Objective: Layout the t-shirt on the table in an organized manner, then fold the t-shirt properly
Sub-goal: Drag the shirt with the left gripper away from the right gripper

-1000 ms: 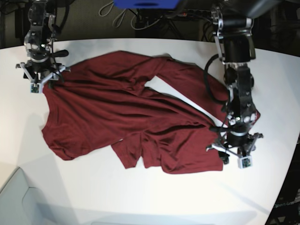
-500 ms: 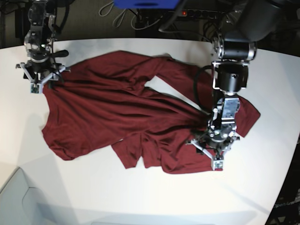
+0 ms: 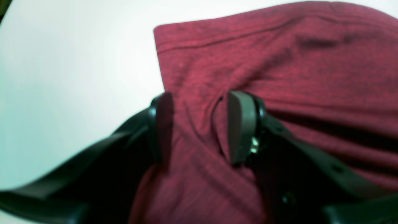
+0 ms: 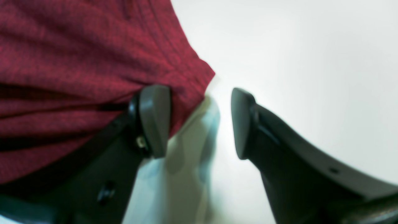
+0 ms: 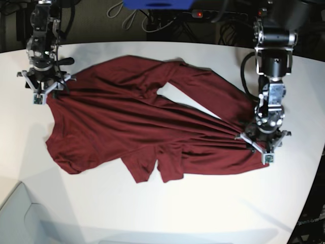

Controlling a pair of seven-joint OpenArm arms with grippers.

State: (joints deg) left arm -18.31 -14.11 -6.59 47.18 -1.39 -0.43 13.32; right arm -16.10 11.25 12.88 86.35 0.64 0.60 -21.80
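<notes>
The dark maroon t-shirt (image 5: 132, 117) lies spread and creased across the white table (image 5: 152, 213), pulled taut between my two grippers. My left gripper (image 5: 259, 147) stands at the shirt's right end. In the left wrist view its jaws (image 3: 199, 124) are apart, pressed down on the cloth (image 3: 279, 56), with a small fold against one finger (image 3: 241, 124). My right gripper (image 5: 43, 87) is at the shirt's far left corner. In the right wrist view it (image 4: 200, 123) is open: one finger (image 4: 155, 121) rests on the shirt's edge (image 4: 77, 46), with bare table (image 4: 311, 46) in the gap.
Cables and dark equipment sit behind the table's far edge, with a blue object (image 5: 157, 4) at the top. The table's curved edge (image 5: 315, 168) runs close to the right of my left gripper. A pale grey surface (image 5: 20, 218) fills the near left corner.
My left gripper has swung from the shirt's lower hem out to the right, dragging the cloth with it and stretching the shirt flatter. The right arm has stayed put.
</notes>
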